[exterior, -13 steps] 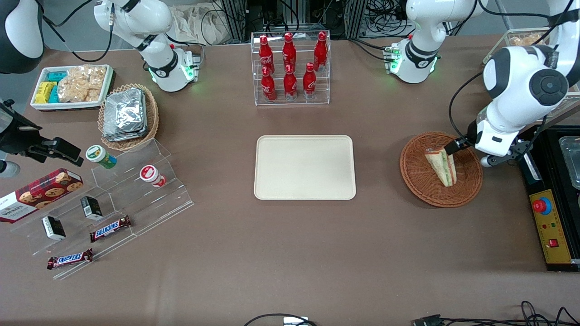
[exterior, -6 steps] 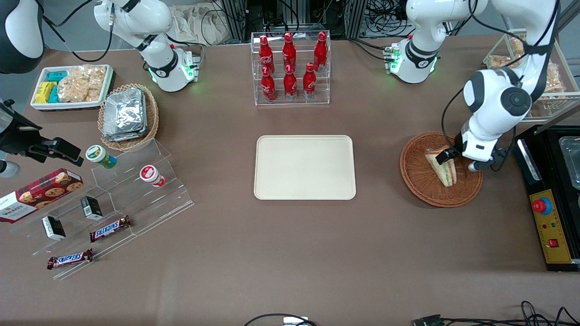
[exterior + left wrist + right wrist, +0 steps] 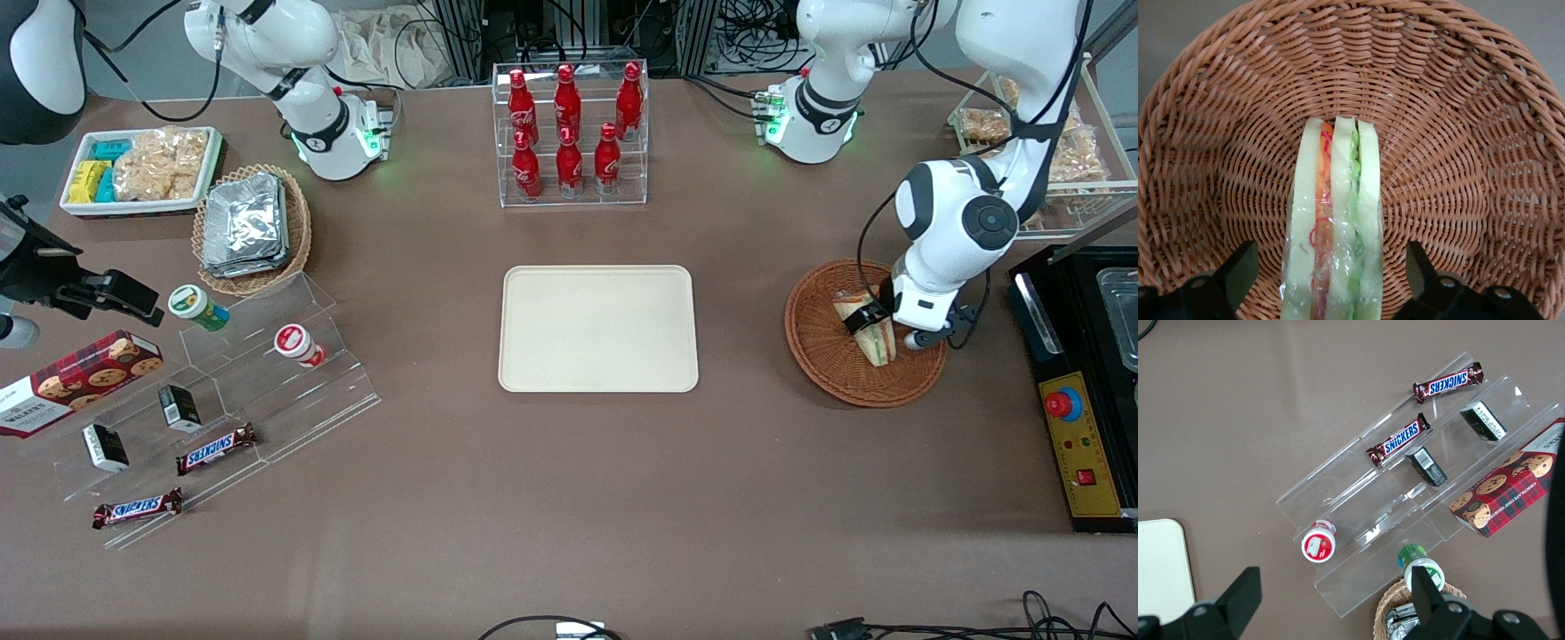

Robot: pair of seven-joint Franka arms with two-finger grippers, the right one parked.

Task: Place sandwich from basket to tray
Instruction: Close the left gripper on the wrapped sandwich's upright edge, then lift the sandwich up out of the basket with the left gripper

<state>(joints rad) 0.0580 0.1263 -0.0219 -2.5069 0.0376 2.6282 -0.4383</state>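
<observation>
The claw (image 3: 1331, 280) is down in the basket (image 3: 827, 356), fingers (image 3: 1228, 283) spread wide either side of the one sandwich (image 3: 1335, 227), not gripping it; one bare tray (image 3: 597, 328) lies mid-counter (image 3: 569, 498), well apart; six red bottles (image 3: 569, 124) stand farther back in a clear rack.

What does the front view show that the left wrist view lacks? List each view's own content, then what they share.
Of the two, only the front view shows the tray, bare, lying toward the parked arm's end of the table from the basket, plus the rack of red bottles and the working arm reaching down.

Only the left wrist view shows the gripper with jaws open, one finger on each side of the sandwich, not yet touching it, and the sandwich's orange and green filling layers.

Both show the sandwich lying in the wicker basket with the gripper down at it.
</observation>
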